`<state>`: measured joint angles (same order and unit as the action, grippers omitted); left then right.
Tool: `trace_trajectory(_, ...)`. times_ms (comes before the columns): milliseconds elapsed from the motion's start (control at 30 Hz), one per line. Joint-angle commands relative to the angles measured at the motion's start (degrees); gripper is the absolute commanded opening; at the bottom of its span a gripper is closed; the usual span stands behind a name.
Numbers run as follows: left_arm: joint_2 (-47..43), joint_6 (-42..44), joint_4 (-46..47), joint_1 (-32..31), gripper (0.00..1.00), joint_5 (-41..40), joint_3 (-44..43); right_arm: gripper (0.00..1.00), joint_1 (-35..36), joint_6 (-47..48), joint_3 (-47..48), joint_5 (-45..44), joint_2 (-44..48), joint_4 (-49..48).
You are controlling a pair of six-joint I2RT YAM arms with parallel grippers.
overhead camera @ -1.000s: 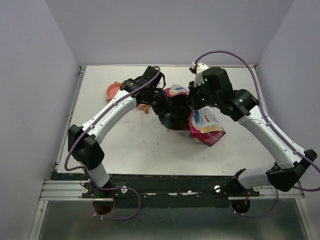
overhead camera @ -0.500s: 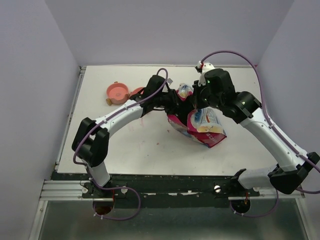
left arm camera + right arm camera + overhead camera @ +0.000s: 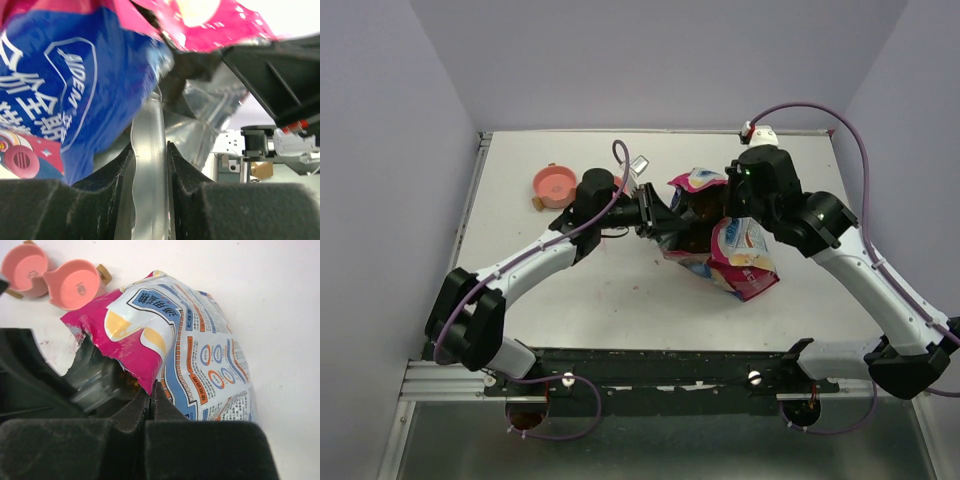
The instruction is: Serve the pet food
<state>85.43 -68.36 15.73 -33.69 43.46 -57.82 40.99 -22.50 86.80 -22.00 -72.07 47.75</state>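
The pink printed bag [image 3: 745, 262] lies on the white table with its torn mouth facing left. My right gripper [image 3: 728, 212] is shut on the bag's upper torn edge [image 3: 150, 375] and holds the mouth open. My left gripper [image 3: 658, 215] is shut on the handle of the clear plastic scoop [image 3: 150, 165], whose front end reaches into the bag's mouth under the blue and pink foil [image 3: 60, 90]. Dark brown kibble [image 3: 698, 212] shows inside the mouth, and a little of it shows in the right wrist view [image 3: 131, 382]. I cannot tell whether the scoop holds any.
A pink bowl [image 3: 555, 185] stands at the back left of the table [image 3: 620, 300], left of my left arm. The right wrist view shows it [image 3: 75, 282] with a second pink bowl [image 3: 22, 265] beside it. Grey walls enclose the table on three sides.
My left arm has straightened and dropped its elbow toward the near left, keeping the scoop at the bag's mouth. My right gripper has shifted slightly right with the bag's edge, widening the mouth.
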Motion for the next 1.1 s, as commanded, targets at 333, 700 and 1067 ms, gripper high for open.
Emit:
trace_trajectory(333,-10.2,-0.3,6.4,1.0,0.0,7.5,7.9,0.0,0.8,1.1,6.1,-9.5,0.8,1.9)
trace_trajectory(700,-12.9,12.0,-33.3,1.1,0.0,-5.3,-4.5,0.0,0.8,1.1,6.8,-8.7,0.1,1.5)
trace_trajectory(1067,-2.4,11.7,-43.2,0.7,0.0,-1.5,-14.6,0.0,0.8,1.8,4.7,-6.7,0.9,-0.5)
